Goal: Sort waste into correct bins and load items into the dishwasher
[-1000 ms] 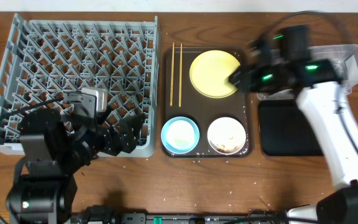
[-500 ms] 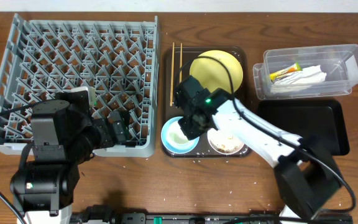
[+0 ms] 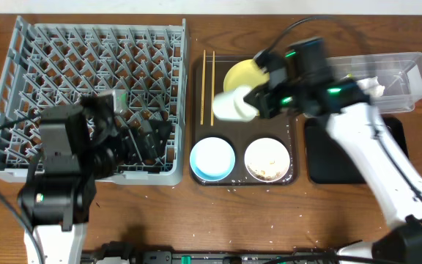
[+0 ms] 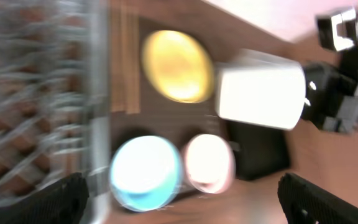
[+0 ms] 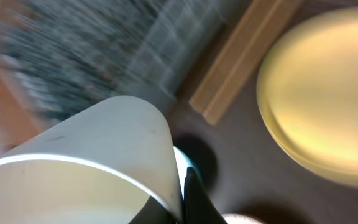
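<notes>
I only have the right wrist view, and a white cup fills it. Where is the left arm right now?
Observer: The left gripper is open over the dish rack, holding nothing.
Reviewer: Which dishes am I missing?
Observer: A light-blue bowl and a white bowl sit at the near end of the brown serving tray.
Reviewer: And the paper waste?
Observer: A crumpled napkin lies in the clear tub.

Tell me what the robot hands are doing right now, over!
Right hand shut on the white cup, above the brown tray. Left hand open over the dish rack, maybe in the cup's way.
</notes>
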`<state>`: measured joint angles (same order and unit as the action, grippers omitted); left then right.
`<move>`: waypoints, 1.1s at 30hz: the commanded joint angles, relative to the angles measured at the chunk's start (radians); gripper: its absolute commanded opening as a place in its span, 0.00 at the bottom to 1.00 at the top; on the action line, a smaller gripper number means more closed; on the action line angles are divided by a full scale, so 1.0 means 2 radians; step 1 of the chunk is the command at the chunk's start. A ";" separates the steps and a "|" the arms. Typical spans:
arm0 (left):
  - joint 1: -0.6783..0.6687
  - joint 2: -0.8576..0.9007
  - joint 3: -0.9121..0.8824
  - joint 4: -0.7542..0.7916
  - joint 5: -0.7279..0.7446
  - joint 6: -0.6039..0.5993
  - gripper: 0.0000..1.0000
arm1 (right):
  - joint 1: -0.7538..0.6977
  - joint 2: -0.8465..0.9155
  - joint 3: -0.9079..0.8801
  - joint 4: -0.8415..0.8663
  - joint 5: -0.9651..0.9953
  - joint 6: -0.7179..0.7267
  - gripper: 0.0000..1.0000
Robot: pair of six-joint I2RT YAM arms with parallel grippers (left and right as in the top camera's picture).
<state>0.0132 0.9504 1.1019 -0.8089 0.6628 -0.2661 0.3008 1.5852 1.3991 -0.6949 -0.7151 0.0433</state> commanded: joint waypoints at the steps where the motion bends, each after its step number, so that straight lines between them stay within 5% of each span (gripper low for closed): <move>1: 0.001 0.034 0.004 0.041 0.219 -0.002 0.98 | -0.020 -0.001 0.004 0.017 -0.269 -0.034 0.03; 3: 0.001 0.054 0.004 0.081 0.310 -0.002 0.99 | -0.012 -0.001 0.004 0.027 -0.309 -0.034 0.02; 9: -0.002 0.066 0.004 0.088 0.370 -0.002 0.99 | 0.033 -0.001 0.004 0.068 -0.310 -0.019 0.02; 16: -0.038 0.066 0.004 0.095 0.370 -0.002 0.94 | 0.079 -0.001 0.004 0.165 -0.267 0.084 0.01; 18: -0.039 0.066 0.004 0.099 0.370 -0.002 0.86 | 0.089 -0.001 0.004 0.163 -0.254 0.085 0.01; 33: -0.038 0.066 0.004 0.135 0.369 -0.003 0.86 | 0.067 -0.001 0.004 0.133 -0.262 0.083 0.01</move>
<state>-0.0608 1.0878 1.1019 -0.5598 1.3693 -0.2813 0.4713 1.5829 1.4006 -0.4095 -1.2572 0.2020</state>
